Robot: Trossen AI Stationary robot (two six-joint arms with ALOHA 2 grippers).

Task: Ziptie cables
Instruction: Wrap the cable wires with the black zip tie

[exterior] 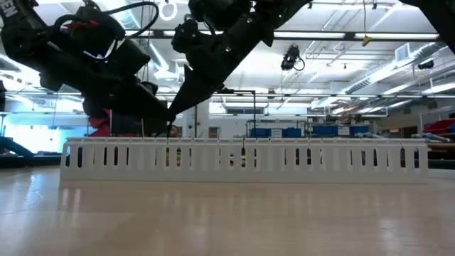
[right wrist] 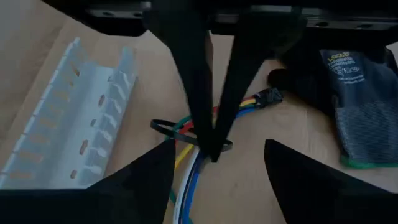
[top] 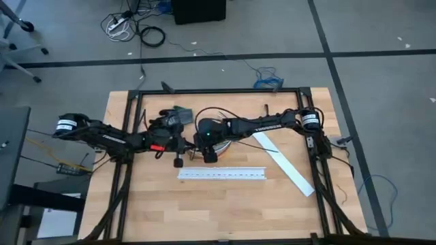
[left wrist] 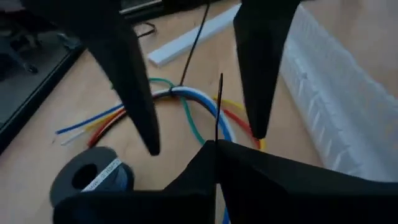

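Both arms meet mid-surface (top: 136,218), just at the 12 o'clock side of the white slotted channel (top: 222,175). The cables (right wrist: 194,163), a loose multicolour bunch, lie on the wood between the arms, near a roll of tape (left wrist: 90,179) and a grey glove (right wrist: 360,118).

The ziptie (right wrist: 166,130) is looped round the bunch, with its tail (left wrist: 194,45) running up and away. Right gripper: fingers spread wide, straddling the bunch and holding nothing visible. Left gripper: fingers narrowed almost to a point right at the loop, apparently pinching the strap, though I cannot tell for sure.

Risks, judged:
- Loop looks slack, so pulling the tail could drag the whole bunch across the wood instead of cinching it.
- Stray wires could slip out before it tightens.
- The thin strap may slide out of the left fingers.
- The arms are crowded, so a collision is possible.
- The channel at 6 o'clock could get knocked.
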